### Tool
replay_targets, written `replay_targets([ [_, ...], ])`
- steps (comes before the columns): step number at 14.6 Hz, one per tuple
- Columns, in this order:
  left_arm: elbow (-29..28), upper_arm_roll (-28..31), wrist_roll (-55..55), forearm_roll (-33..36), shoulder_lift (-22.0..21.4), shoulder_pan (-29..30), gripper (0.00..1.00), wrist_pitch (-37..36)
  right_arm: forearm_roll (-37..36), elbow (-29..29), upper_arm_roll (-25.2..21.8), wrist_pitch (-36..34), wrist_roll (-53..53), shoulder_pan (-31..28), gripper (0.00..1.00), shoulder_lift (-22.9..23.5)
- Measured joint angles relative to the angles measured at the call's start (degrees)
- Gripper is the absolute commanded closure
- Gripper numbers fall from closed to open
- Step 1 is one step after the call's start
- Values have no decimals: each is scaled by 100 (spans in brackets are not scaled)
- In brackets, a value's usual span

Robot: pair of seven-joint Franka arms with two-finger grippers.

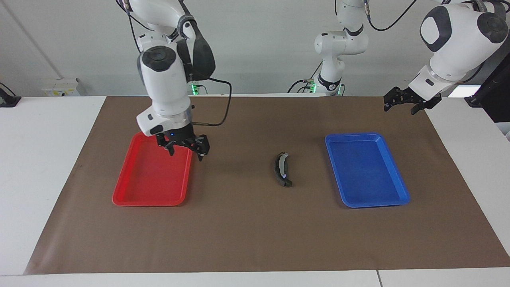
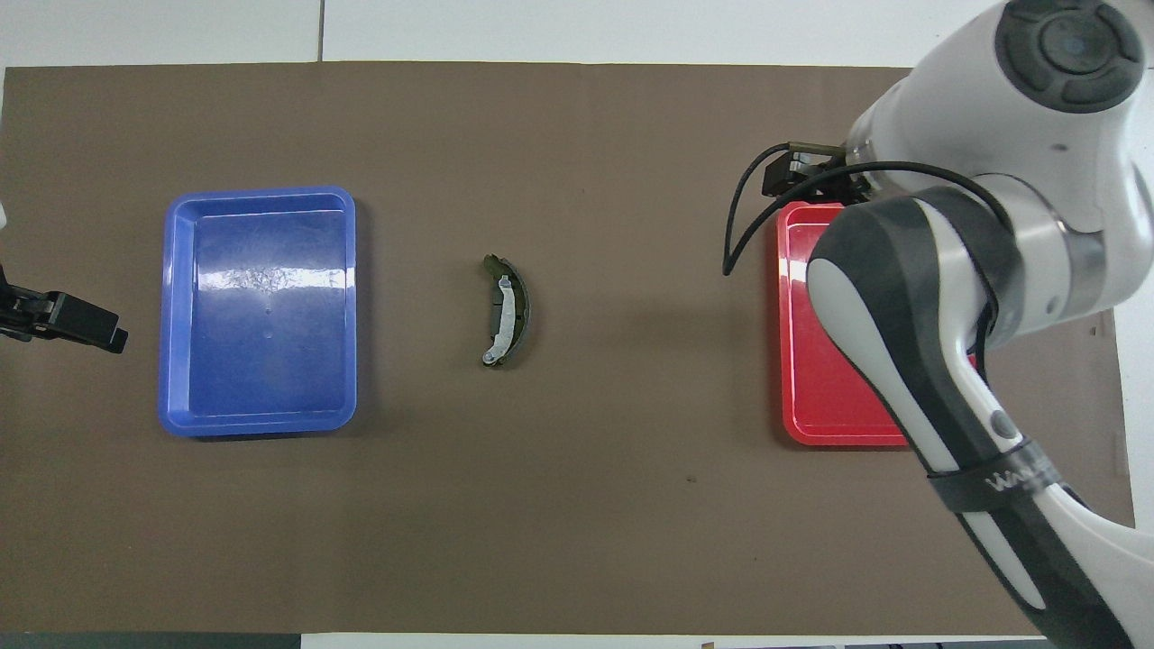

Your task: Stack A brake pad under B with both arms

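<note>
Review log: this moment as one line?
right end effector open over red tray; left end effector waiting over mat edge; B lying between red tray and blue tray

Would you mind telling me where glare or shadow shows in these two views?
Overhead view: a pale mottled glare patch lies on the blue tray's floor, and the crescent brake pad's grey edge shines. Facing view: a soft shadow falls on the brown mat beside the pad; the red tray shows no strong glare.

Glossy white rounded arm shells (image 1: 165, 85) w/ dark-grey joint caps, black two-finger grippers (image 1: 186, 148), thin black cable (image 2: 748, 212), lettered black band.
</note>
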Motion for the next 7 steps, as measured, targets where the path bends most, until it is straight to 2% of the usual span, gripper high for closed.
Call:
replay_targets([
  [7, 1, -16, 10, 0, 2, -3, 1, 831, 4, -42, 17, -1259, -1244, -971, 1, -836],
])
